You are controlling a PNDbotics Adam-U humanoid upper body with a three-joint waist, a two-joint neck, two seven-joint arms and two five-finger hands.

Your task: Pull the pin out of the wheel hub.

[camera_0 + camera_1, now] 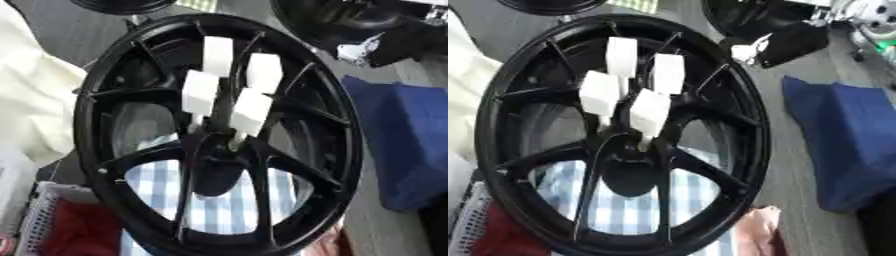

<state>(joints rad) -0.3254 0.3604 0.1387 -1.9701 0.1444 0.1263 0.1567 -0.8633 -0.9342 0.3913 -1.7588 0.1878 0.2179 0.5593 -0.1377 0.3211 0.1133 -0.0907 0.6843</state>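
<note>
Glossy black wheel hub (131, 160), matt white pins (199, 92), blue cloth (411, 145).

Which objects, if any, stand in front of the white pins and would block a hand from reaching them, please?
Nothing visible blocks the four white pins; they stick out of the black wheel hub towards the camera, unobstructed. The robot hand cannot be made out for certain in either view, so its approach path cannot be judged.

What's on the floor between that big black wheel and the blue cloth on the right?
Nothing: in the right eye view, only bare grey floor separates the black spoked wheel from the blue cloth.
</note>
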